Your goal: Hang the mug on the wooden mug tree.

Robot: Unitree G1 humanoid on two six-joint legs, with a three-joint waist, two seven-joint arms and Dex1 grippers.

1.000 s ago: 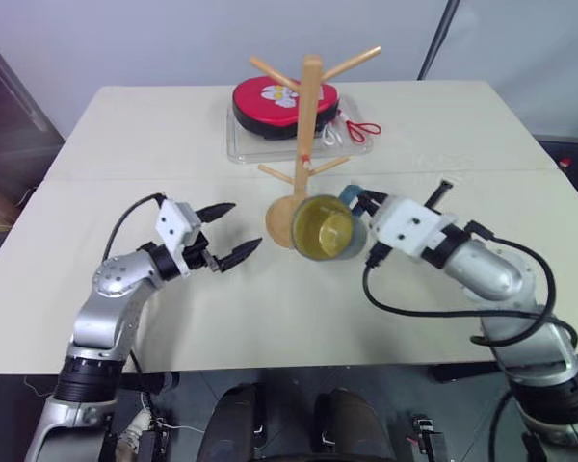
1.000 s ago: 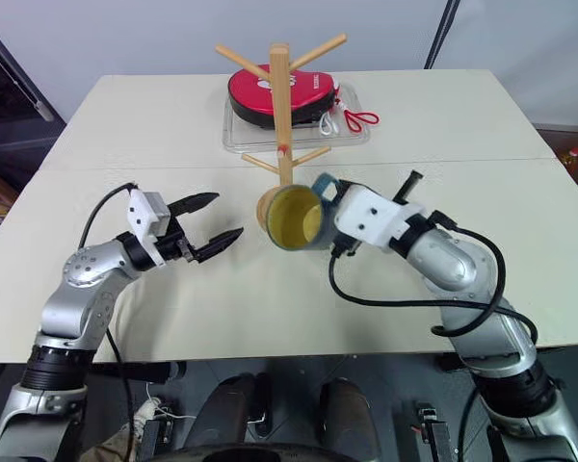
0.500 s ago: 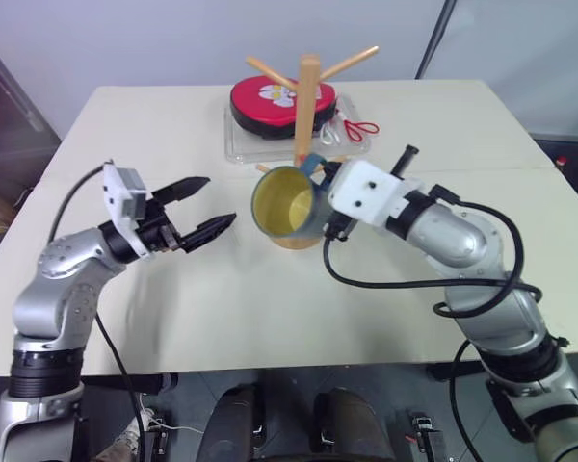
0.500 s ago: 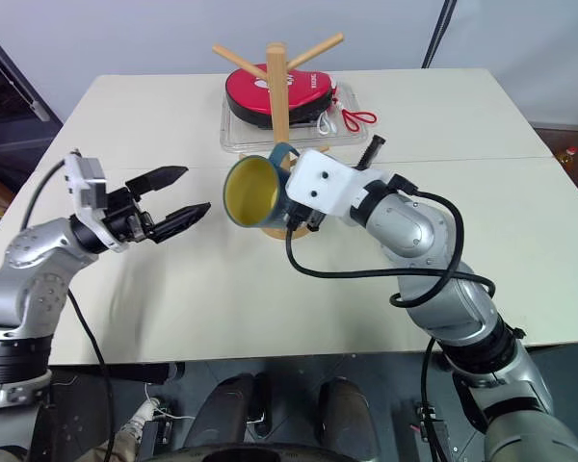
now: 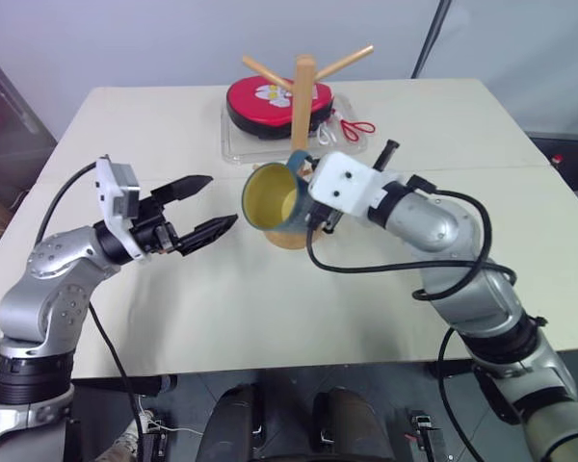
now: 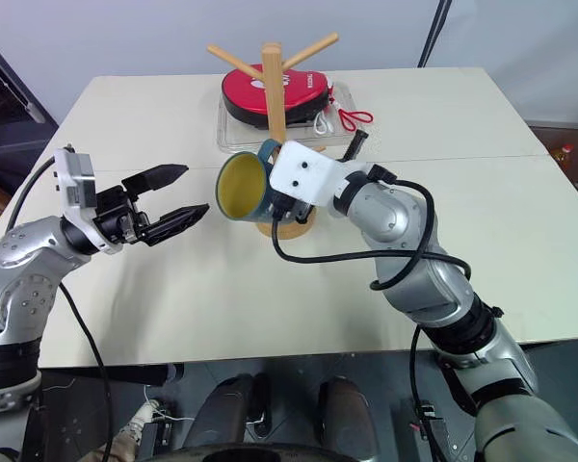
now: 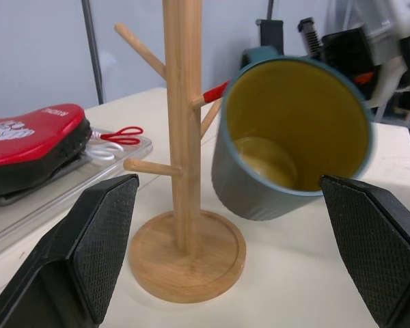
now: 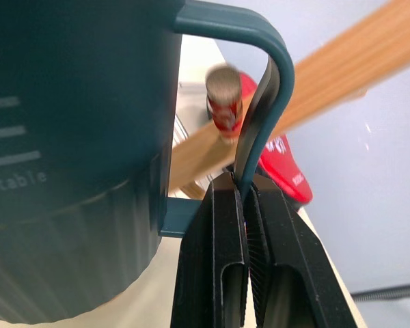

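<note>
The left pincer [image 5: 204, 209] hovers above the bench [image 5: 125, 125] with its fingers spread, grasping nothing and pointing toward the mug [image 5: 275, 199]. The mug is lifted off the bench and tipped on its side, yellow inside facing the left pincer, just in front of the mug tree [image 5: 302, 106]. The right pincer [image 8: 244, 205] is clenched on the mug's handle [image 8: 263, 89], which sits against a red-tipped peg [image 8: 224, 99]. Behind the tree, a red pouch [image 5: 260, 98] lies in a clear tray [image 5: 233, 144].
</note>
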